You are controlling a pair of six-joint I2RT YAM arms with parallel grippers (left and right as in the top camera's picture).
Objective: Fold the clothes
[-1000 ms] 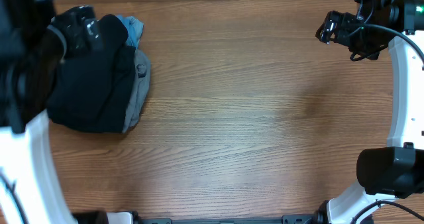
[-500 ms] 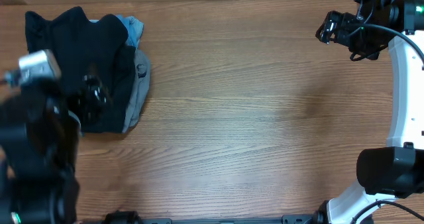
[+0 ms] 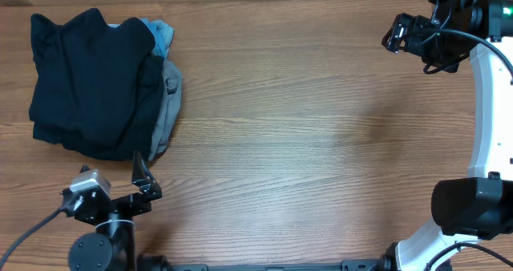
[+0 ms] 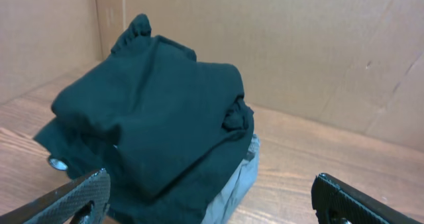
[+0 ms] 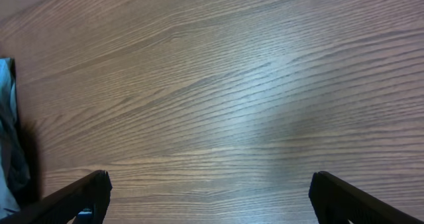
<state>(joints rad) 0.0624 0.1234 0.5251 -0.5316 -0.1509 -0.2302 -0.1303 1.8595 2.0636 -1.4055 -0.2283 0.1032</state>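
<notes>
Judging from the left pincer (image 4: 211,187) gaping wide and empty near the black T-shirt (image 3: 88,78) heaped atop a grey garment (image 3: 167,103) at the far-left corner of the bench (image 3: 321,143), risked pinching both layers together, right pincer (image 5: 209,184) equally agape, empty.

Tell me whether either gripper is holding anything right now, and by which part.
Nothing is held. The left gripper is open, just short of the black T-shirt, and the right gripper is open above the table.
</notes>
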